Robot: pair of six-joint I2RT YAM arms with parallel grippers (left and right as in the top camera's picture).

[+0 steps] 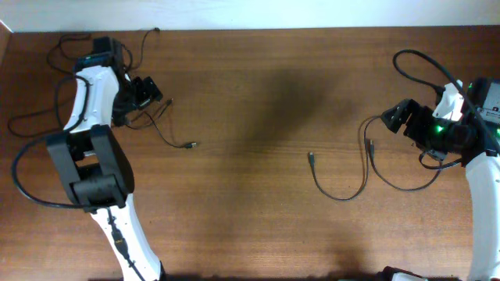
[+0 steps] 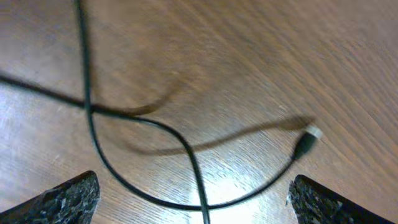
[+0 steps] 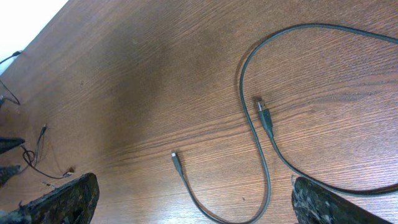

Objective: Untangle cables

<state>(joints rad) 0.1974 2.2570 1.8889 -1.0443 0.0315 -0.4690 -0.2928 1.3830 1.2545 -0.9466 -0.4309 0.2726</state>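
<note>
The left claw (image 2: 193,196) is gaping empty over a looped cable (image 2: 85,74) on the counter (image 2: 261,56); the right claw (image 3: 193,199) is gaping empty over separate cables (image 3: 267,121).

This looks like a robot lab. Two white and black robot arms, the left arm (image 1: 94,168) and the right arm (image 1: 484,187), reach in over the near edge of a brown wooden bench (image 1: 250,78), one toward each corner. A small green light (image 1: 439,129) glows on the right arm. Thin black cables (image 3: 265,118) lie on the wood. Past the far edge all is plain white.
</note>
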